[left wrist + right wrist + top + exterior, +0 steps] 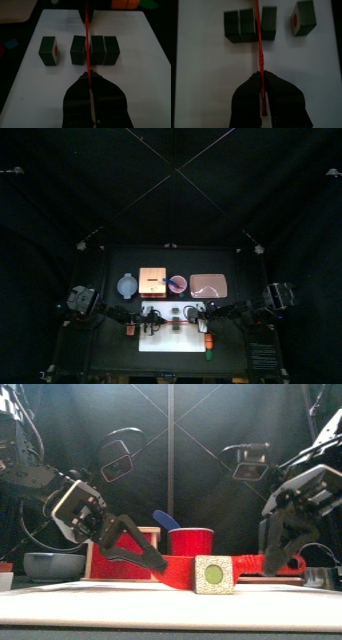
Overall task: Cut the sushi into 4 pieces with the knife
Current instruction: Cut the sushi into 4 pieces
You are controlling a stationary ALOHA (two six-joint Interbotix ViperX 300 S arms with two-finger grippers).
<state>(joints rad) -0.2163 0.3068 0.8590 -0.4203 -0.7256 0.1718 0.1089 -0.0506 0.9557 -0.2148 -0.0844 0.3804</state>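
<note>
Black curtain [80, 188] behind, small black table [107, 356], flat white cutting board [143, 60] at its front middle. On the board lies the toy sushi roll of dark green blocks [97, 50]: three blocks are together, and a fourth dark green block [48, 51] sits apart just beside them. We see the thin red toy knife [87, 35] across the roll, on the seam between the first joined block and the other two. Left gripper [87, 76] and right gripper [258, 76] each pinch narrow on the knife, from opposite sides. We judge this to be the second cut of three. We keep the blade upright on the seam and press both ends down evenly without twisting, or the blocks slide sideways.
</note>
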